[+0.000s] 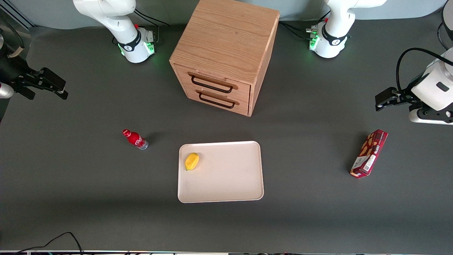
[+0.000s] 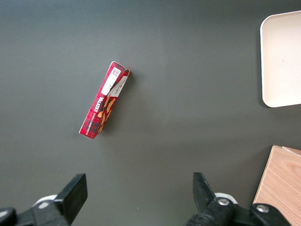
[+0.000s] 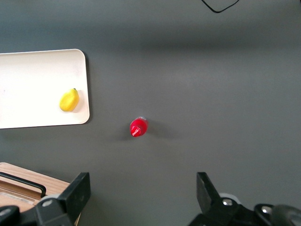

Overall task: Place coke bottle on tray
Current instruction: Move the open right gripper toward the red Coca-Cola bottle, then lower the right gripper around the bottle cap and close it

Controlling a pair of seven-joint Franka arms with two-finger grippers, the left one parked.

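The claw (image 1: 53, 86), fingers apart and empty, should descend straight over the upright coke bottle (image 1: 135, 139), gripping below its cap.

Worktop (image 1: 88, 184) matt dark grey; tray (image 1: 226, 184) smooth matt cream plastic; coke bottle (image 1: 135, 139) glossy red; drawer cabinet (image 1: 226, 42) grained wood; hand (image 3: 141, 200), over worktop, matt black.

Even, soft light — sharp pictures.

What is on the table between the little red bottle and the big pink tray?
Nothing: in the front view, bare dark table separates the small red coke bottle and cream-pink tray. The open gripper hovers apart.
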